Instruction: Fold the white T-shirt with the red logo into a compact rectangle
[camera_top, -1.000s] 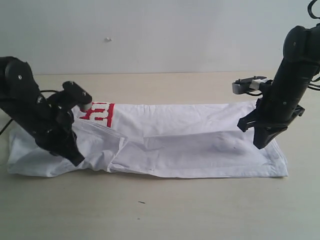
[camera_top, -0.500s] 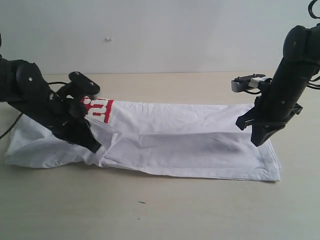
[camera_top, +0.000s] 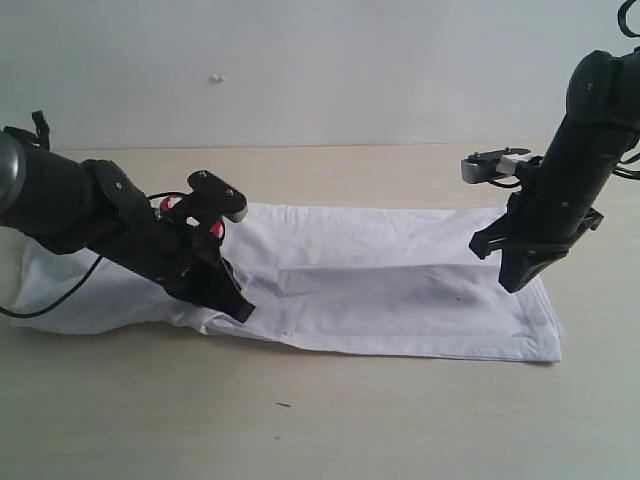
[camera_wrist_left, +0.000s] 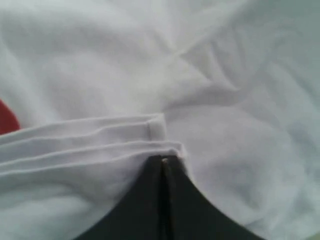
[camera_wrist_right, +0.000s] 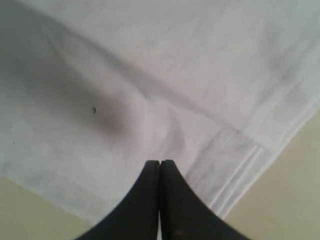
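Note:
The white T-shirt (camera_top: 380, 290) lies as a long band across the table, folded lengthwise. Its red logo (camera_top: 213, 228) peeks out behind my left arm; a red patch (camera_wrist_left: 5, 119) also shows in the left wrist view. My left gripper (camera_top: 240, 310) is low over the band's left half, shut beside a doubled hem edge (camera_wrist_left: 100, 127) that sits at its tips (camera_wrist_left: 162, 159). My right gripper (camera_top: 512, 286) is shut with nothing in it, tips (camera_wrist_right: 160, 162) just above the shirt's right end, near the stitched bottom hem (camera_wrist_right: 235, 170).
The beige table (camera_top: 350, 420) runs to a pale wall behind. A black cable (camera_top: 50, 305) loops over the shirt's left end under my left arm. A small dark speck (camera_top: 284, 405) lies on the table in front of the shirt.
My left gripper has swung rightward across the shirt, sliding over the cloth and covering most of the logo. The shirt's right end settled flatter. The right gripper barely moved.

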